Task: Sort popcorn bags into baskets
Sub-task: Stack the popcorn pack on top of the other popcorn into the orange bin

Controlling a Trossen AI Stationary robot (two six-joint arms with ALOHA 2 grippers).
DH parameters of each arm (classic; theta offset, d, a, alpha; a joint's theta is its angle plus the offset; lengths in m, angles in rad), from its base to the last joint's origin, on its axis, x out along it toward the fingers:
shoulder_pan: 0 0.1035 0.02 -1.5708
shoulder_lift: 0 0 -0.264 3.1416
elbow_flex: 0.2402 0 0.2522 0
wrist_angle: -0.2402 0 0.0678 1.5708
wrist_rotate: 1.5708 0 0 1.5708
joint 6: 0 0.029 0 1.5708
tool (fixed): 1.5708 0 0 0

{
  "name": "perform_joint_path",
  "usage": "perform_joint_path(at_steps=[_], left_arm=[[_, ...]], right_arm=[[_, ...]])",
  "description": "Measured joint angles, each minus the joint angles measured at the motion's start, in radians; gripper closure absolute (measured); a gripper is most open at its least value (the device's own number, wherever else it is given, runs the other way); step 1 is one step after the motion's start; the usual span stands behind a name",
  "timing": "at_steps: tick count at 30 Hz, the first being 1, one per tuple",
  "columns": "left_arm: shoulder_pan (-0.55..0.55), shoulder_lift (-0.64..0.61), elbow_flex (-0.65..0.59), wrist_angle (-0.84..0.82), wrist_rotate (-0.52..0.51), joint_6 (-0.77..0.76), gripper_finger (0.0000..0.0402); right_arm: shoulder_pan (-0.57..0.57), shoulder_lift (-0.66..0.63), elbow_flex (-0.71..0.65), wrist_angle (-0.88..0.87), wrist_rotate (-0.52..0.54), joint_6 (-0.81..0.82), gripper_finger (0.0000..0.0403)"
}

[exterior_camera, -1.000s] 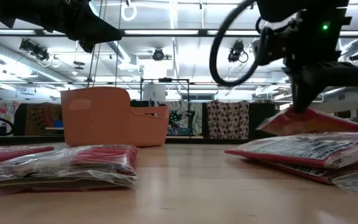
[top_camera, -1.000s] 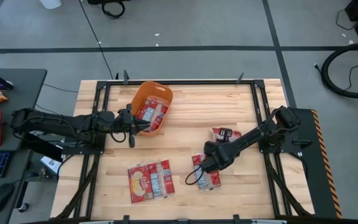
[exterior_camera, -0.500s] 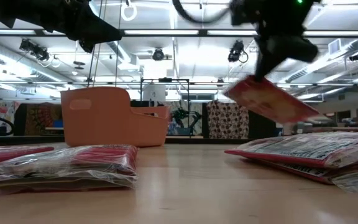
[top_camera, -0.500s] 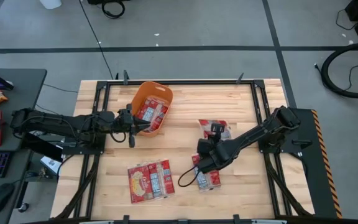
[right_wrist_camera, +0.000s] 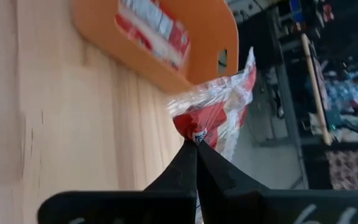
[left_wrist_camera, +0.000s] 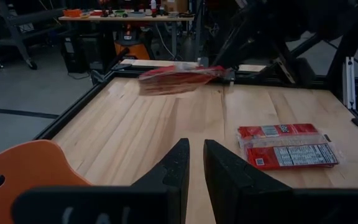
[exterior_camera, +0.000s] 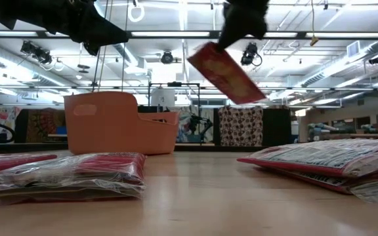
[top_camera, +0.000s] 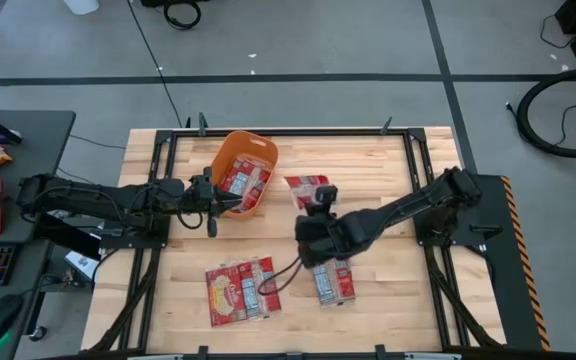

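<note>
Right gripper is clamped on one popcorn bag, its two fingers pinched together on the bag's crinkled edge, as the right wrist view shows. The bag is off the counter, held in the air near the middle and tilted, one end lower than the other in the low view. It sticks out from the gripper toward the orange basket, which stands near the counter's far left part, a short way beyond the bag. The basket already holds several bags.

Left gripper waits just beside the near side of the basket, at its left, with its fingers close together and nothing between them.

On the counter, a group of bags lies flat near the front edge, left of centre. Two more bags, overlapping, lie flat below the right arm, to the right of that group. From the left wrist view the held bag hangs above the wood, well apart from the flat bags on the counter.
</note>
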Motion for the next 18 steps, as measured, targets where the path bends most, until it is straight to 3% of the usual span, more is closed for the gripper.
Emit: perform_joint_path(at_steps=[4, 11, 18], left_arm=[[0.000, 0.000, 0.000, 0.000, 0.000, 0.000, 0.0349], [0.000, -0.006, -0.001, 0.006, 0.005, 0.006, 0.0349], [-0.002, -0.098, -0.001, 0.032, 0.138, 0.049, 0.0349]], right_arm=[[-0.042, -0.023, 0.000, 0.186, -0.060, -0.174, 0.0401], [-0.137, -0.036, 0.000, 0.530, -0.291, -0.416, 0.0402], [-0.244, -0.036, 0.000, 0.754, -0.533, -0.478, 0.0402]])
